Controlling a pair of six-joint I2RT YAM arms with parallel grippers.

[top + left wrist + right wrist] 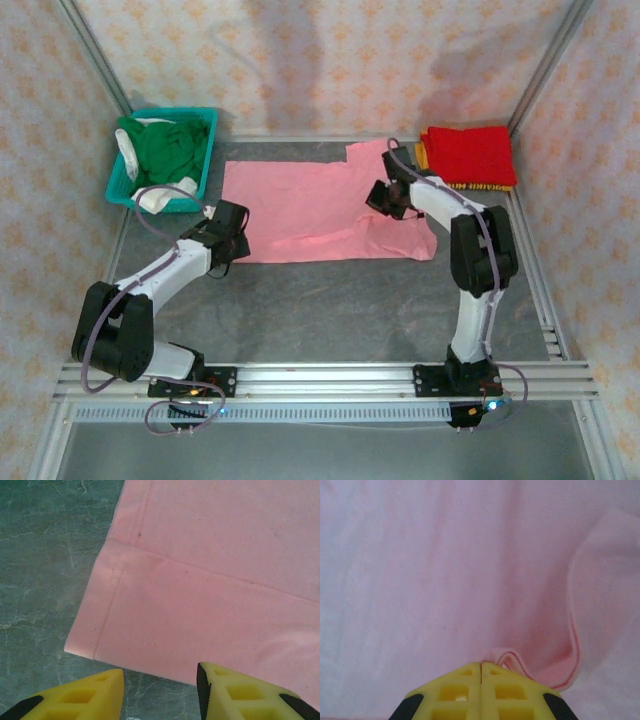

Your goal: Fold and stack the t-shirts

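A light pink t-shirt (300, 205) lies spread flat across the middle of the table. My left gripper (228, 240) hovers at its near-left corner. In the left wrist view that gripper (160, 690) is open, its yellow fingers (95, 695) straddling bare table just short of the pink hem (165, 630). My right gripper (383, 198) is over the shirt's right part. In the right wrist view it (481, 664) is shut, with a raised fold of the pink shirt's hem (512, 659) pinched at its tips. A red t-shirt (468, 150) lies folded on an orange-yellow one (480, 186) at the back right.
A teal basket (205, 165) at the back left holds a dark green shirt (168, 145) and a white one (152, 200). Aluminium frame rails (330, 375) run along the near edge, and patterned walls close in the sides and back.
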